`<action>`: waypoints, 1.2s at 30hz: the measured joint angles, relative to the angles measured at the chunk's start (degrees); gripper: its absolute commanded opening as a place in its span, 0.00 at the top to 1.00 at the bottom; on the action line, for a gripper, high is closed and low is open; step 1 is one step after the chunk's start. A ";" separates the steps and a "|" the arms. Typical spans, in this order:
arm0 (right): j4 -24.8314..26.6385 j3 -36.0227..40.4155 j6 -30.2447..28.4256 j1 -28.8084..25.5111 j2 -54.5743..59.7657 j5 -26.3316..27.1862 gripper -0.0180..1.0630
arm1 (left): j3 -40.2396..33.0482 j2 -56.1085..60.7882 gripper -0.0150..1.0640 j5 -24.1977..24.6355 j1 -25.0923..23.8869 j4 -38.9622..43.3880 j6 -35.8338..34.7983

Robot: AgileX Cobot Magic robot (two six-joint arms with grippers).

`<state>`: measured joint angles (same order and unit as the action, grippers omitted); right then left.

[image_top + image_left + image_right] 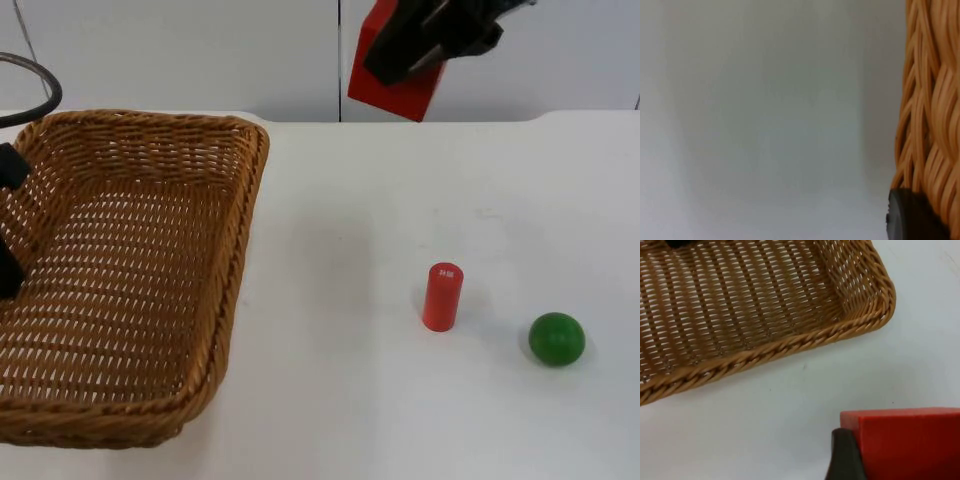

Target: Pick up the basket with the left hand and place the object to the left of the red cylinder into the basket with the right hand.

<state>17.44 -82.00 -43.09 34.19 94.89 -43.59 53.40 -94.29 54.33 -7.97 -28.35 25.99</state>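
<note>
The basket [130, 270] fills the lower left of the top frame, its near rim at the bottom edge, sitting on or just over the white desk [400, 420]; which of the two I cannot tell. At the frame's left edge the left tool [8, 225] is at the basket's left rim, and the left wrist view shows a black fingertip [912, 215] against the woven wall [932, 100], so it seems pinched on the rim, though the grip itself is hard to see. Right of the basket, lower right of centre, a red cylinder [442, 296] stands upright on the desk, with a green ball [556, 338] near it on its right, apart from it. Farthest back, at the top of the frame right of centre, the right tool [425, 50] hangs in the air pinching a red block [395, 85]. The right wrist view shows that block [910, 442] beside a black fingertip [842, 455], with the basket's corner [875, 305] beyond it.
</note>
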 measured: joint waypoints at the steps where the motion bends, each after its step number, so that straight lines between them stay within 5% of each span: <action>1: 0.11 0.00 0.11 0.00 0.00 0.00 0.99 | 0.00 0.00 0.99 0.00 0.00 0.00 0.00; 15: 0.67 -15.69 6.38 8.61 12.05 -0.63 0.99 | 0.00 0.00 0.99 0.00 0.00 0.00 0.11; 24: 4.81 -20.90 7.11 9.70 23.93 6.96 0.96 | 0.00 0.00 0.99 0.00 0.00 0.00 0.11; 28: 5.64 -21.22 7.11 9.94 26.49 8.56 0.83 | 0.00 0.00 0.99 0.00 0.00 0.00 0.11; 32: 6.12 -21.25 7.11 9.94 28.48 8.96 0.54 | 0.00 0.00 0.99 0.00 0.00 0.00 0.11; 36: 6.12 -21.25 7.11 9.94 29.73 8.99 0.39 | 0.00 0.00 0.99 0.00 0.00 0.00 0.11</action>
<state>23.56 -103.25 -35.98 44.13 124.62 -34.60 53.40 -94.29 54.33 -7.97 -28.35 26.10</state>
